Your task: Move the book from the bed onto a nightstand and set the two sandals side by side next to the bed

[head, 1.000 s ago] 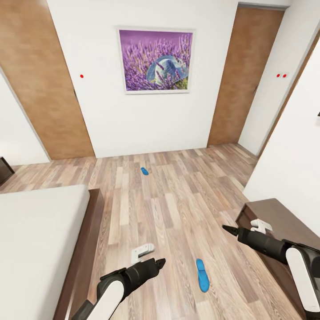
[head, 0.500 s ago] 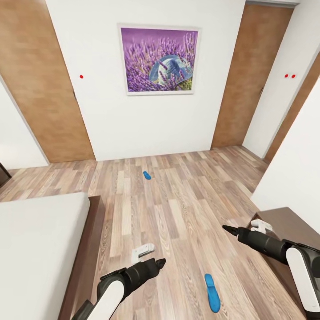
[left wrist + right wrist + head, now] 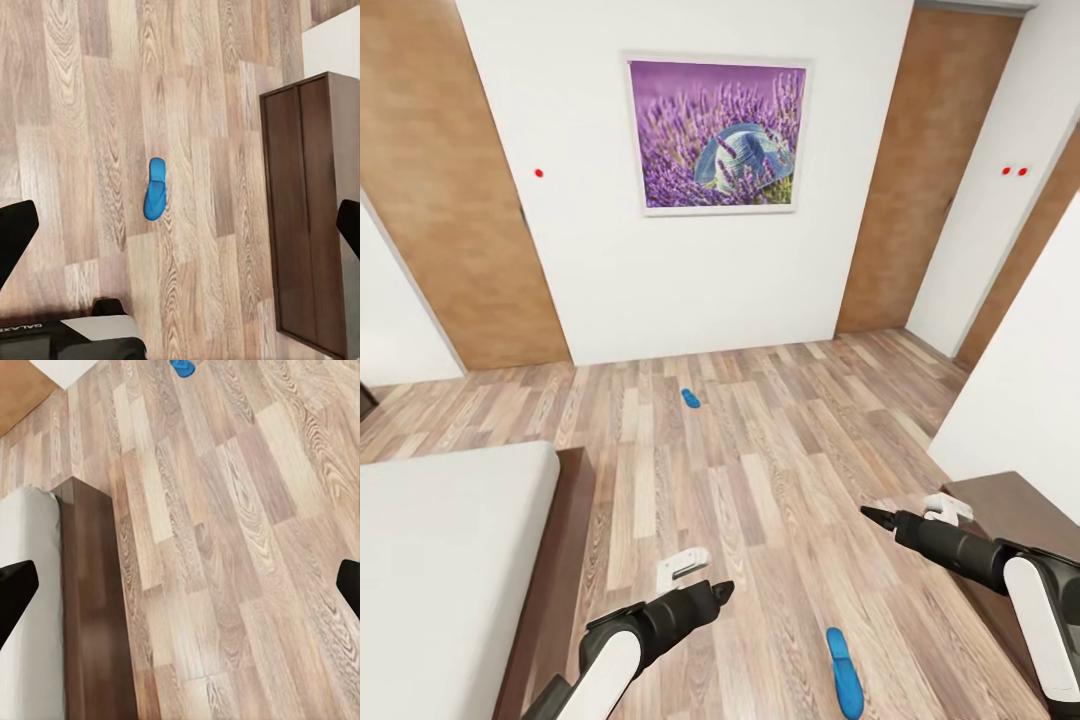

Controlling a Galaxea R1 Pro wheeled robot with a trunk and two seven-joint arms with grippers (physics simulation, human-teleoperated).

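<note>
Two bright blue sandals lie apart on the wood floor. One sandal (image 3: 845,672) (image 3: 155,189) is close by, between my arms. The other sandal (image 3: 690,398) (image 3: 181,366) is far off toward the white wall. The bed (image 3: 445,570) (image 3: 22,615), with a pale mattress and a dark frame, sits at the left. My left gripper (image 3: 720,592) hovers beside the bed's corner, its fingers (image 3: 15,240) spread open and empty. My right gripper (image 3: 870,516) hangs over the floor at the right, its fingers (image 3: 15,585) open and empty. The book and the nightstand are out of view.
A low dark brown cabinet (image 3: 1015,510) (image 3: 311,210) stands against the white wall at the right, under my right arm. Ahead is a white wall with a purple picture (image 3: 715,135), with brown door panels (image 3: 440,190) on both sides.
The whole picture has shifted, so the camera has moved. The near sandal and the bed now sit lower in the frame. Both arms hold the same pose.
</note>
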